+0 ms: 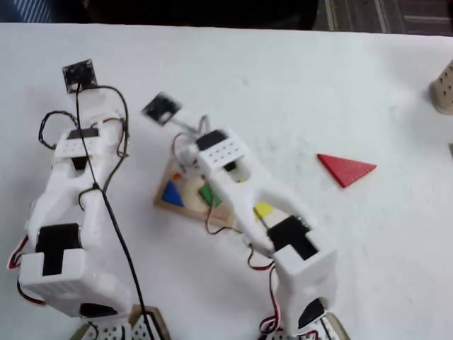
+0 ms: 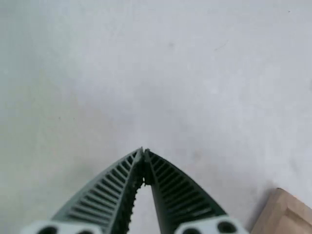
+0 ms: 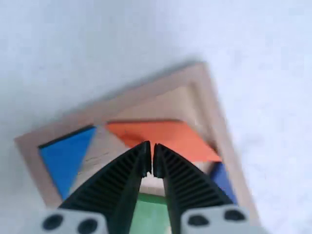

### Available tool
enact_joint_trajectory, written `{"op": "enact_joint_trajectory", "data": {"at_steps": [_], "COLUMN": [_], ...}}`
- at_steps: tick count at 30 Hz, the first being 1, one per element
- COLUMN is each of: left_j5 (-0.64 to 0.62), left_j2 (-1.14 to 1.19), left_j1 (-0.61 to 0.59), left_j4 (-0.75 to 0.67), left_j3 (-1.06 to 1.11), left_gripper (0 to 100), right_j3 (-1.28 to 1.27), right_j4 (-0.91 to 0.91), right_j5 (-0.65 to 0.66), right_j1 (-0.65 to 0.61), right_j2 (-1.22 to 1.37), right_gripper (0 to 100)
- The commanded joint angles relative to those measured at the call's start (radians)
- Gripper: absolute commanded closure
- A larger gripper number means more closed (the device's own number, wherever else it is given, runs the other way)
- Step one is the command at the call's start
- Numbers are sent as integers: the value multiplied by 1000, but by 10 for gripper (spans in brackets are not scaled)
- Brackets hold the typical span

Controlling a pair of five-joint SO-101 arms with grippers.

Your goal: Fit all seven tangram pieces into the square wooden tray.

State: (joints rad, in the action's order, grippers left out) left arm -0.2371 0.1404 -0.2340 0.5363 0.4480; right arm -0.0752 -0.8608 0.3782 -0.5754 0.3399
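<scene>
Tray: wooden, square, directly under the right gripper, whose fingers are pressed together with nothing pinched; whether the tips touch a piece is unclear. Orange piece lies at the tips, blue triangle off to one side, and green piece beneath the fingers.
Red triangle: loose and well apart from the tray, with open table all round.
Left gripper: tips closed over bare table, a tray corner just beside.

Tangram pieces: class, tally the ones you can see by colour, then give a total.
Red piece, on the table: 1
Blue pieces: 2
Orange piece: 1
Green piece: 1
Yellow piece: 1
Total: 6 visible; the right arm covers part of the tray.
</scene>
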Motion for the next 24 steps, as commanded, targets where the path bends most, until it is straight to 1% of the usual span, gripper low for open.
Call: {"op": "enact_joint_trajectory", "data": {"at_steps": [1, 6, 10, 13, 17, 20, 24], "left_j5": [0, 0, 0, 0, 0, 0, 0], "left_j2": [-8, -8, -8, -8, -8, -8, -8], "left_j1": [2, 2, 1, 1, 1, 1, 1], "left_j4": [-21, -21, -21, -21, -21, -21, -21], "left_j3": [-46, -46, -46, -44, -44, -44, -44], "left_gripper": [977, 977, 977, 977, 977, 977, 977], "right_j3": [44, 52, 60, 58, 74, 75, 75], "right_j4": [77, 143, 128, 81, -39, -116, -136], "right_j5": [2, 9, 11, 12, 17, 69, 57], "right_j1": [79, 94, 94, 93, 94, 93, 110], "right_j2": [-56, 48, 76, 73, 59, 33, -22], "right_gripper": [981, 981, 981, 981, 981, 981, 981]}}
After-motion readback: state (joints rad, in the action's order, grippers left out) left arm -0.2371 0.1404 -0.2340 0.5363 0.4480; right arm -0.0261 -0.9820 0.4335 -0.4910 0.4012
